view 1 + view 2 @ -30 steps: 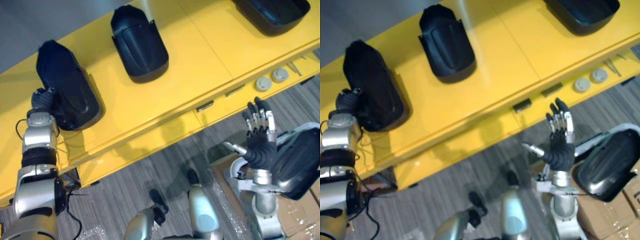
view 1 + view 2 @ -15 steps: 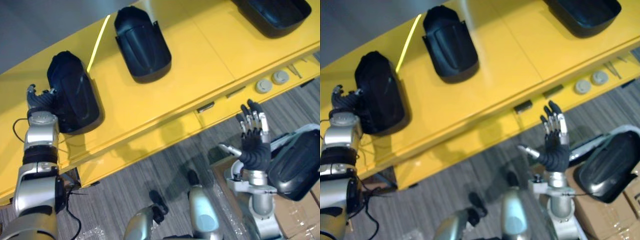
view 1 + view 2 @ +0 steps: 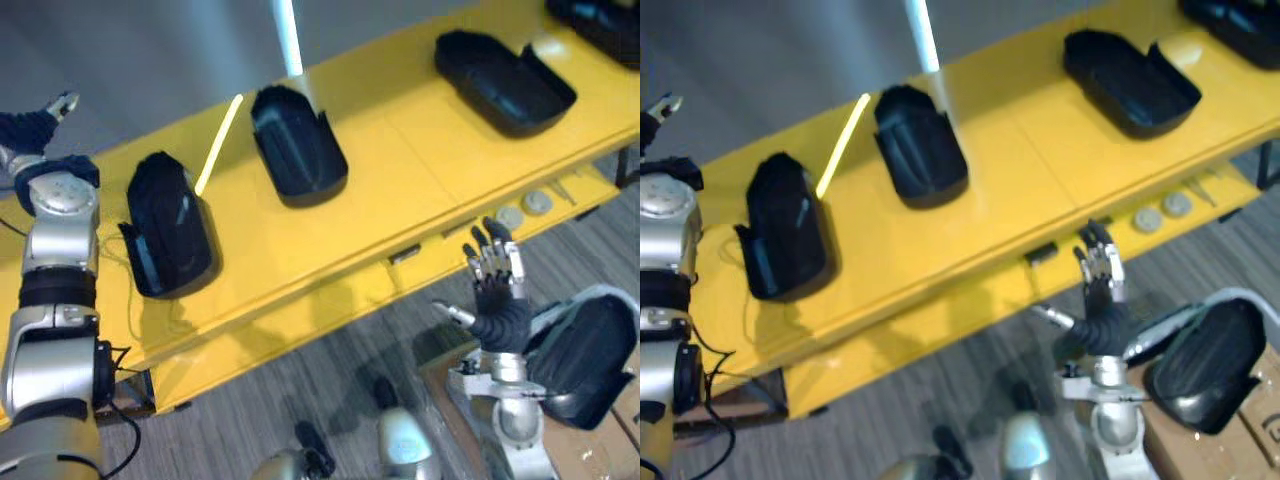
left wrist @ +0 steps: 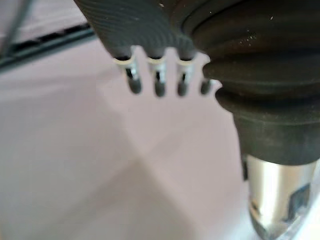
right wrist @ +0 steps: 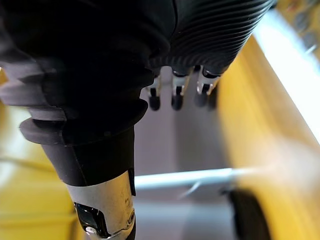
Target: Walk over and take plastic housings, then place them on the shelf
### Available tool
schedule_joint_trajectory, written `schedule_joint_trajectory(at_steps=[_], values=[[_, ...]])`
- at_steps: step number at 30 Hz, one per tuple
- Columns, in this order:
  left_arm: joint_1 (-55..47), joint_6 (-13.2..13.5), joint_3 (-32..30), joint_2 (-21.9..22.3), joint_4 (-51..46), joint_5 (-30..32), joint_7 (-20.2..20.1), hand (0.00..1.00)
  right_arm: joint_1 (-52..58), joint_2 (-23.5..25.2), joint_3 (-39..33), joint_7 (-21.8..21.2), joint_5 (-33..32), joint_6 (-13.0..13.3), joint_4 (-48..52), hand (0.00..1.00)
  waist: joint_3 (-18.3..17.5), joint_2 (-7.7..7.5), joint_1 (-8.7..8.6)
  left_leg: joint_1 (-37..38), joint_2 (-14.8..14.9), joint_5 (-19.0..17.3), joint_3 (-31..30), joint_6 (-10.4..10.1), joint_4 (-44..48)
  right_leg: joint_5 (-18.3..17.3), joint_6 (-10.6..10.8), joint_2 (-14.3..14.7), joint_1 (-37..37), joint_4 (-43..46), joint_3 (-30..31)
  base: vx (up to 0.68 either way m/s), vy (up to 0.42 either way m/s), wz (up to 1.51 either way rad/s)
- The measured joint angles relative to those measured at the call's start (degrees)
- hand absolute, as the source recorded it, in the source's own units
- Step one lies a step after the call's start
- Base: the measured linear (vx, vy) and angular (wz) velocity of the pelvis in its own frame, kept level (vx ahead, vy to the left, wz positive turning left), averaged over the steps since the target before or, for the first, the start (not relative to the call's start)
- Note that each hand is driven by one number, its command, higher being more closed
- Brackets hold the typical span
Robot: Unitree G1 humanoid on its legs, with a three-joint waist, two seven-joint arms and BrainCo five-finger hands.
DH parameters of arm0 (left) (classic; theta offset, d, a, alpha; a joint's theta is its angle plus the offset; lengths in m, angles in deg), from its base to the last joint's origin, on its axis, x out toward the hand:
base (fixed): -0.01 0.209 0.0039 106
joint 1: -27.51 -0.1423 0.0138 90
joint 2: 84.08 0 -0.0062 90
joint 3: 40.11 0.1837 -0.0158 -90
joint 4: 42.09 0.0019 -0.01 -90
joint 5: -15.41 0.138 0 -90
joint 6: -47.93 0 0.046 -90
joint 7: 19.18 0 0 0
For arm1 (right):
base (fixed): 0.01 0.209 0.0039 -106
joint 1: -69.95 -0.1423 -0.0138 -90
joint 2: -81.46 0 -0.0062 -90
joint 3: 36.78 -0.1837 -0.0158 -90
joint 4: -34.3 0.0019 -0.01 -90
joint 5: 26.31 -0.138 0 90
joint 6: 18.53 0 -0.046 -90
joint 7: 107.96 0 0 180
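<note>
Black housings (image 3: 170, 228) lie untouched; left hand (image 4: 145, 25) and right hand (image 3: 497, 292) fingers straight, empty.

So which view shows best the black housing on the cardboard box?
The right eye view: the housing lies whole there, beside the right robot hand. In the left eye view it reaches the edge.
</note>
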Motion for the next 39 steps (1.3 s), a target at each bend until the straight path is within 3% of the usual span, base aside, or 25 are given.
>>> schedule_joint_trajectory(at_steps=[1,5,9,10,12,15,19,20,22,25,29,33,36,39], values=[[-2.6,1.6,-0.3,0.4,-4.6,0.3,0.5,0.00,-2.0,-0.4,1.4,0.0,1.0,0.3,-0.3,0.00,-0.8,-0.04,0.53,1.2,0.0,0.0,-1.2,0.0,-0.4,0.1,0.0,0.0,2.0,-1.0,-1.3,0.13,-0.005,0.39],[-17.0,6.9,-6.2,5.9,-22.1,1.9,1.3,0.00,-10.7,-1.6,5.3,-0.2,0.7,-0.3,-2.8,0.00,-4.7,0.25,5.29,3.8,-0.1,0.3,-4.9,-0.4,-2.0,0.1,0.0,0.0,7.4,-3.9,-6.7,0.09,-0.017,0.45],[-32.9,9.8,-13.8,14.3,-33.1,2.1,1.5,0.00,-18.6,-1.0,6.9,-1.4,-1.1,-3.9,-6.1,0.00,-7.3,-0.68,9.72,3.8,-0.2,0.5,-9.2,-0.7,-2.2,0.1,0.0,0.0,10.6,-6.1,-11.1,0.02,-0.035,0.53],[-35.3,10.3,-14.6,15.7,-34.7,2.1,1.5,0.00,-19.4,-0.7,7.1,-1.6,-1.2,-4.4,-6.6,0.00,-7.5,-0.96,10.36,3.8,-0.3,0.6,-9.8,-0.9,-2.3,0.1,0.0,0.0,11.1,-6.4,-11.9,-0.01,-0.040,0.48],[-45.2,11.1,-15.6,21.7,-41.4,2.1,0.7,0.00,-20.9,0.8,7.4,-3.4,-1.4,-6.7,-7.3,0.00,-8.2,-2.05,13.55,3.6,-0.6,1.2,-12.3,-1.0,-2.8,0.1,0.0,0.0,12.0,-6.9,-14.3,-0.03,-0.044,0.51],[-55.1,11.9,-15.6,29.7,-45.2,0.4,-3.2,0.00,-23.3,2.9,9.4,-5.2,-1.4,-8.7,-8.7,0.00,-8.6,-3.34,15.94,3.5,-1.2,2.2,-14.4,-0.9,-3.8,0.1,-0.1,-0.3,12.9,-7.2,-16.9,-0.05,-0.029,0.43],[-62.8,10.2,-13.5,35.9,-41.7,-2.7,-7.7,0.00,-25.6,5.0,13.7,-8.7,-0.8,-11.7,-12.0,0.00,-9.2,-4.83,17.74,2.5,-1.8,3.2,-16.3,-0.9,-4.9,0.1,-0.1,-0.7,12.6,-7.4,-18.6,-0.07,-0.013,0.27],[-64.3,10.1,-13.5,37.2,-37.6,-3.8,-8.3,0.00,-26.1,5.4,15.0,-10.2,-0.8,-12.6,-13.3,1.00,-9.4,-5.16,18.02,2.5,-2.0,4.0,-16.4,-0.9,-6.2,0.1,-0.1,-0.9,12.3,-7.4,-19.3,-0.05,-0.003,0.17],[-65.5,10.1,-13.9,38.2,-29.9,-5.3,-9.0,0.00,-26.2,5.3,16.6,-11.9,-0.8,-14.0,-14.4,1.00,-9.7,-5.86,18.61,2.6,-2.2,5.0,-16.6,-0.8,-8.1,0.0,-0.1,-1.0,11.4,-7.1,-19.6,-0.04,0.003,0.13],[-67.6,12.3,-14.3,38.8,-19.2,-5.2,-10.7,0.00,-27.5,5.4,19.0,-13.1,-0.8,-15.0,-18.0,1.00,-9.2,-7.37,19.01,2.5,-2.2,5.5,-16.7,-0.9,-8.6,0.0,-0.1,-1.1,11.2,-6.6,-19.8,0.00,0.003,0.01],[-67.3,15.3,-13.8,39.8,-13.5,-4.9,-14.1,0.00,-29.7,5.7,20.2,-12.4,0.5,-14.9,-19.2,1.00,-8.2,-8.77,19.39,0.1,-2.3,5.4,-16.9,-0.8,-7.0,0.1,-0.1,-1.4,9.3,-5.6,-20.0,-0.01,0.010,0.06],[-62.6,16.5,-11.4,39.3,-8.7,-4.8,-15.1,0.00,-35.3,6.3,20.8,-12.3,1.6,-14.9,-22.0,1.00,-3.4,-7.53,19.72,-3.6,-2.3,4.1,-17.0,-0.3,-2.1,0.2,-0.3,-2.0,7.2,-3.8,-19.7,-0.09,0.025,0.00],[-59.2,16.9,-9.3,39.3,-5.5,-6.0,-16.7,0.00,-38.5,7.5,20.9,-10.8,4.0,-15.3,-26.1,1.00,0.3,-5.78,20.36,-6.6,-2.0,3.7,-17.0,0.0,0.6,1.0,-0.8,-1.9,5.2,-3.4,-19.6,-0.12,0.019,-0.01],[-59.1,17.0,-9.0,39.3,-3.2,-7.8,-17.2,0.00,-39.5,8.0,20.8,-8.8,5.5,-16.3,-29.6,1.00,2.9,-5.50,20.61,-6.7,-1.9,3.7,-17.0,0.0,0.6,1.1,-0.9,-1.7,5.1,-3.5,-19.6,-0.02,0.001,0.00]])
